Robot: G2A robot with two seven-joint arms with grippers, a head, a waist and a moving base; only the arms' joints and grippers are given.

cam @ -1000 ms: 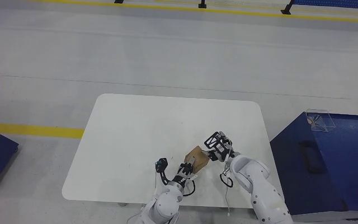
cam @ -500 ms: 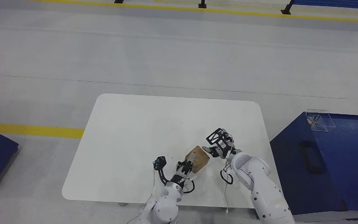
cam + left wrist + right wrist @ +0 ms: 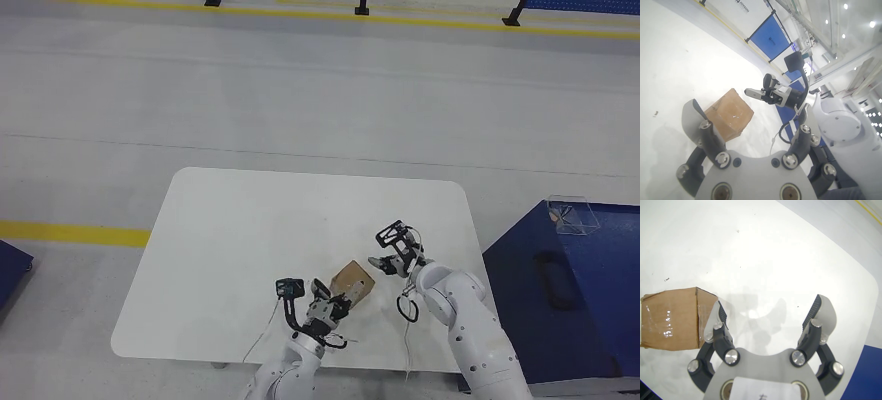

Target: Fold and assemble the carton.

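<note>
The carton [image 3: 352, 279] is a brown cardboard cube with its flaps shut, and clear tape shines on one of its faces. It stands on the white table [image 3: 250, 230]. The table edge on the robot's side is near the carton, and the far edge is well apart from it. The carton's sides stand at an angle to that near edge.

The left gripper [image 3: 322, 300] is at the corner of the carton that faces the robot, on the robot's left side of it. In the left wrist view its fingers [image 3: 693, 109] are spread wide, and the carton [image 3: 728, 115] shows just beyond them. One finger is very close to a side of the carton, but I cannot tell if it touches. Nothing is clamped.

The right gripper [image 3: 387, 263] is just beside the carton on the robot's right side, a little apart from it. In the right wrist view the right gripper [image 3: 769, 303] is also wide open, with only bare table [image 3: 772, 256] between the ribbed pads [image 3: 810, 311]. The carton [image 3: 670, 321] lies outside one finger.

A dark blue bin [image 3: 560, 300] stands well apart from the carton, farther to the right.
</note>
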